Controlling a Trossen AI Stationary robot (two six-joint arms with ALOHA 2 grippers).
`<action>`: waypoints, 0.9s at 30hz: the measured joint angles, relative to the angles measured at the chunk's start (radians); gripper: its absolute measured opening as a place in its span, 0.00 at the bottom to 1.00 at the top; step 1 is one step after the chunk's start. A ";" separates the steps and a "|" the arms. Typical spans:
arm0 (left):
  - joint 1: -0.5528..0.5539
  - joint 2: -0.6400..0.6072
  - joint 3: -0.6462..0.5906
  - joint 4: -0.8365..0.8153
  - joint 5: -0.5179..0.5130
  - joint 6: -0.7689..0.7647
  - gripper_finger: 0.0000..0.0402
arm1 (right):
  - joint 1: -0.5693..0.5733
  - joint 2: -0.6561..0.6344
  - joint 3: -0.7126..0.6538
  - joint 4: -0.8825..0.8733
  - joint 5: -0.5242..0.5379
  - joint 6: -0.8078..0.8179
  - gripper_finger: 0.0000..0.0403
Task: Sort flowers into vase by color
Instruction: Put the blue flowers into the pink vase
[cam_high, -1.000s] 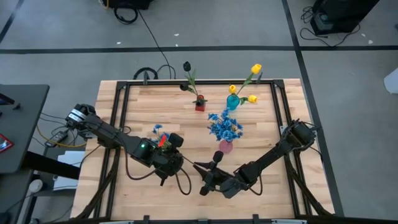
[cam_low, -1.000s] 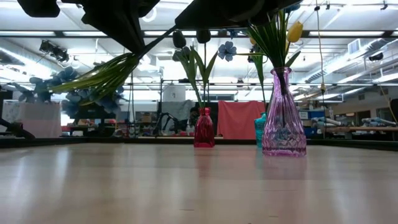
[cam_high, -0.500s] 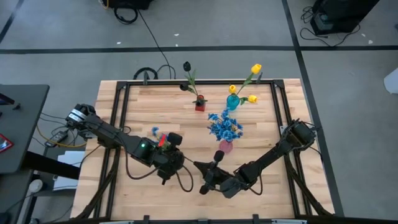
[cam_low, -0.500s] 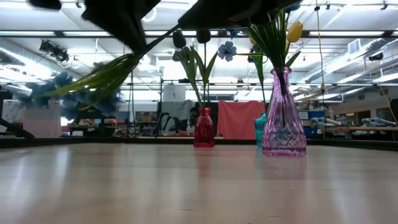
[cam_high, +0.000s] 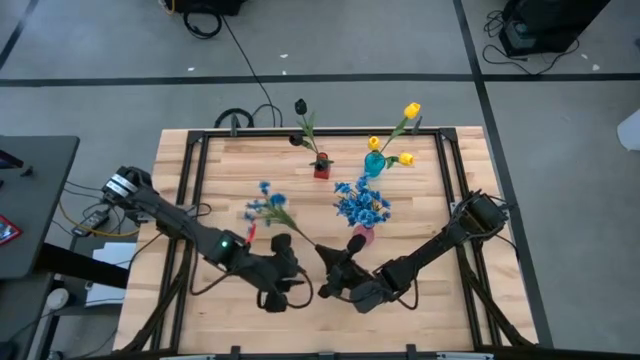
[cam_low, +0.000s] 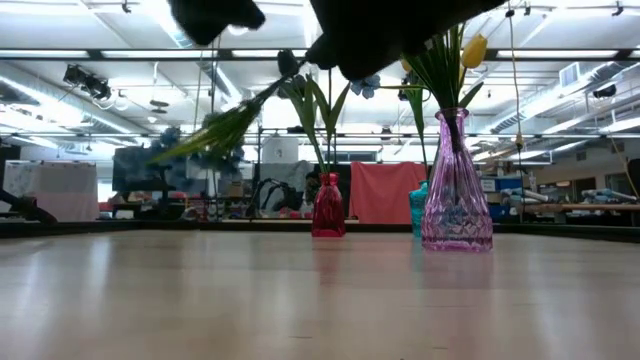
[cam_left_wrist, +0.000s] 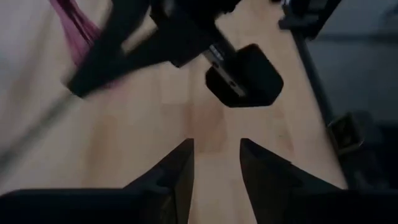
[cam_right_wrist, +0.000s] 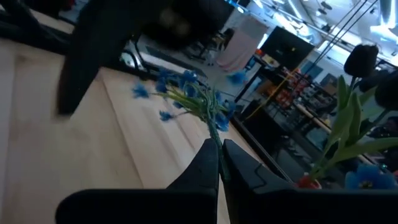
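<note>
overhead, table-level, two wrist cameras (vases shared)

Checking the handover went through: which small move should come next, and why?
Probably swing the right tool, shut on the blue flower spray's stem, toward the pink glass vase that holds the other blue blossoms. The left tool is open and empty.

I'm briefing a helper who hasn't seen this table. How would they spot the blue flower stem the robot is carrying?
Start at the wooden table and find the pink glass vase packed with blue blossoms. Left of it, the right gripper pinches a loose green stem with a blue blossom spray. It is the only flower in no vase, slanting in the air.
</note>
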 joint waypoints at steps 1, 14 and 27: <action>-0.005 0.000 -0.036 0.063 -0.001 -0.037 0.33 | 0.000 0.000 0.000 0.018 0.000 -0.014 0.03; 0.020 0.002 -0.539 1.068 -0.120 -0.203 0.25 | -0.003 0.000 0.000 0.069 0.114 -0.046 0.04; 0.133 0.002 -0.752 1.702 -0.284 -0.296 0.25 | -0.040 0.001 0.000 0.363 0.057 -0.330 0.04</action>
